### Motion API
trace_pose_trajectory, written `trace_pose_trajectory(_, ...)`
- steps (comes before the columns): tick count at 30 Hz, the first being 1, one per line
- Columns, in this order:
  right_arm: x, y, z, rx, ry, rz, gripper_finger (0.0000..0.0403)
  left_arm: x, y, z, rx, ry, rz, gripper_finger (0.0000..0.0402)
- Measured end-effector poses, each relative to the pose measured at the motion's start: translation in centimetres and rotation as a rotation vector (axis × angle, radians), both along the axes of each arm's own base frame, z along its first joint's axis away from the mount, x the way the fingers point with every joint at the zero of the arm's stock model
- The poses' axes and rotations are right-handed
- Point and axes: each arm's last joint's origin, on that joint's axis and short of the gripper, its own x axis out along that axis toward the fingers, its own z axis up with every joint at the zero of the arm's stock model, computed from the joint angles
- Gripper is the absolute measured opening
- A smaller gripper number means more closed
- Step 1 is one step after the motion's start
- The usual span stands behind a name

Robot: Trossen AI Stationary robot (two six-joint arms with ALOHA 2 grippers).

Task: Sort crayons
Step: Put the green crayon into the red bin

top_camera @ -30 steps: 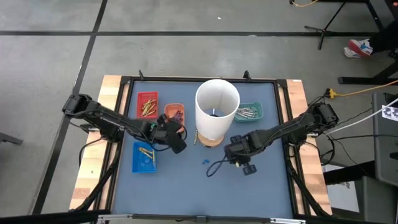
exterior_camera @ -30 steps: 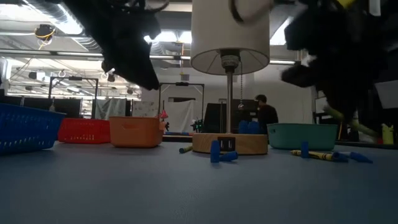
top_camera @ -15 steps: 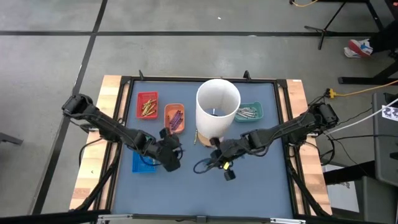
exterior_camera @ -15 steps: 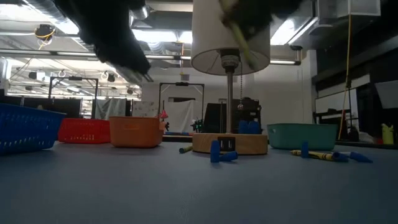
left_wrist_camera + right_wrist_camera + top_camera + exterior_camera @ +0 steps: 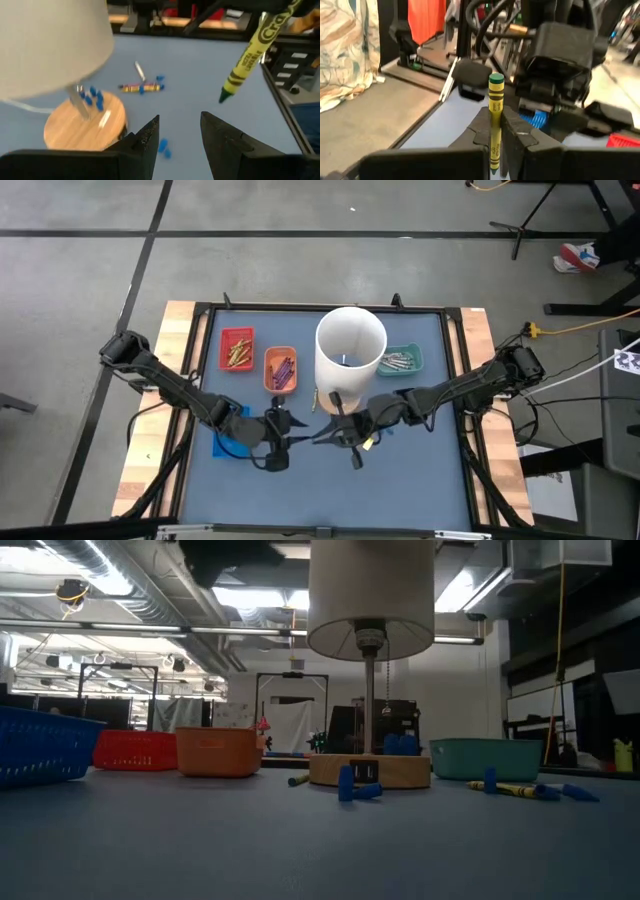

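Right wrist view showed the right gripper [image 5: 495, 131] pinching a crayon [image 5: 495, 117]; left gripper [image 5: 177, 131] spread, waiting — a misaligned handover could drop it.

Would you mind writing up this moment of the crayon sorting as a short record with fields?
right gripper: shut on a yellow-green crayon, held out toward the left arm
left gripper: open, facing that crayon, not touching it
position: both above mid-table in front of the lamp
trays: red tray, orange tray, teal tray, blue tray
loose crayons: on the mat beside the lamp base
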Motion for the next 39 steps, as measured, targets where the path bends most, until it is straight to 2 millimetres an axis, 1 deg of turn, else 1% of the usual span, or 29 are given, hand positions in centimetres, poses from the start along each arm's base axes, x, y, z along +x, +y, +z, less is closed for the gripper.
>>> trace_pose_trajectory(4,0.0,0.0,0.4,0.006,-0.041,0.001,0.0024,0.2,-0.1,0.4,0.041,-0.038,-0.042,0.0128)
trace_pose_trajectory(9,0.0,0.0,0.4,0.004,-0.037,0.001,0.0024,0.3,-0.4,0.7,0.06,-0.052,-0.133,0.0128)
trace_pose_trajectory(11,0.0,0.0,0.3,0.003,-0.036,0.0,0.0024,0.3,-0.4,0.7,0.057,-0.054,-0.143,0.0128)
trace_pose_trajectory(18,0.1,-0.2,0.4,-0.01,-0.044,-0.077,0.0024,0.4,-0.5,1.1,0.041,-0.093,-0.14,0.0128)
trace_pose_trajectory(25,0.1,-0.2,0.4,-0.029,-0.052,-0.078,0.0024,0.6,-0.5,1.8,0.013,-0.165,-0.125,0.0128)
trace_pose_trajectory(32,0.1,-0.2,0.4,-0.03,-0.052,-0.078,0.0024,0.6,-0.5,1.8,0.017,-0.172,-0.106,0.0127)
trace_pose_trajectory(35,0.1,-0.2,0.4,-0.03,-0.052,-0.078,0.0024,0.6,-0.5,1.8,0.018,-0.172,-0.104,0.0117)
trace_pose_trajectory(39,0.1,-0.2,0.4,-0.029,-0.052,-0.079,0.0024,0.6,-0.4,1.8,0.023,-0.173,-0.089,0.0082)
